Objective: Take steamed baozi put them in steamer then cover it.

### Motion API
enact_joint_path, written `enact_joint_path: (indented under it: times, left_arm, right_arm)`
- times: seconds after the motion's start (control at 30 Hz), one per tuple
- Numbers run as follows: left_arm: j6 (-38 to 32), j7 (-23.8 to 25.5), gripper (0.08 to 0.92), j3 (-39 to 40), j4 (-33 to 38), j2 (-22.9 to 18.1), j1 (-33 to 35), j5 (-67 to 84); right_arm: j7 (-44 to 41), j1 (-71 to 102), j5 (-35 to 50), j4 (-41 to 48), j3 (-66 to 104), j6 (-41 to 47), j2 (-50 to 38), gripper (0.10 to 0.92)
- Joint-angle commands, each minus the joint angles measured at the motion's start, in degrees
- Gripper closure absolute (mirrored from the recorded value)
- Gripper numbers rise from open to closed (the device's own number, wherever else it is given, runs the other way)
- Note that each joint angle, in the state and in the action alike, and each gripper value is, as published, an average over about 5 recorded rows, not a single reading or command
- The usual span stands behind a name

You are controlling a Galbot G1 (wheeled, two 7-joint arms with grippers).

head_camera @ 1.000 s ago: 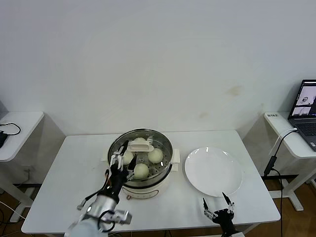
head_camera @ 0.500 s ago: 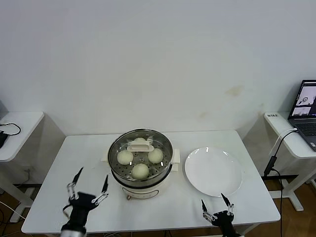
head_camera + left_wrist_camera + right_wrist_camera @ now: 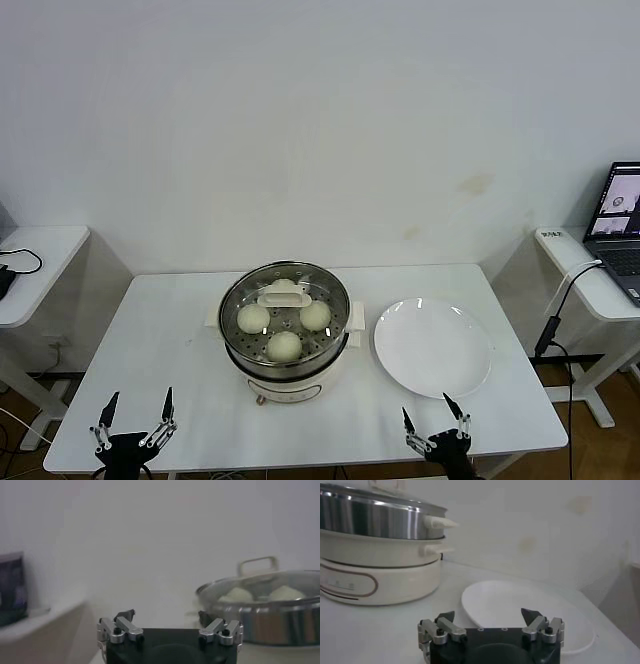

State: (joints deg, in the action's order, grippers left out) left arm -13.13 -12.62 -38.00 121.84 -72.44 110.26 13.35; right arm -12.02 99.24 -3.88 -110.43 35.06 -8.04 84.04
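With the lid [image 3: 285, 296] seated on the steamer [image 3: 285, 340] at mid-table, four baozi [image 3: 285, 346] show through the glass, so the job looks done. Left gripper [image 3: 134, 424] and right gripper [image 3: 435, 428] sit at the near edge, fingers spread, holding nothing. Main risk, I'd say: an arm swinging up could clip the plate [image 3: 433, 347] on the right. Upright pot, lid handle's long axis running left-right.
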Motion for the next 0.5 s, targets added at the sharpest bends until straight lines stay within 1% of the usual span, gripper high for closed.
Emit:
enact_joint_path:
  times: [0.03,0.27,0.5]
  left_arm:
    - [-1.13,0.02,0.177,-1.48,-0.80,-1.14,2.05,3.97]
    - [-0.27,-0.19,0.177,-0.04,-1.15,-2.26,0.70,0.20]
    - [0.40,-0.09,0.177,-0.14,-1.80,-1.06,0.22,0.46]
  right_arm:
    - [0.91,0.28,-0.61,-2.34,-1.94,2.27,0.26,0.202]
    - [1.32,0.71,0.09,-2.96,-2.36,2.71,0.70,0.203]
    - [1.66,0.62,-0.79,-1.73,-2.03,2.00,1.06,0.203]
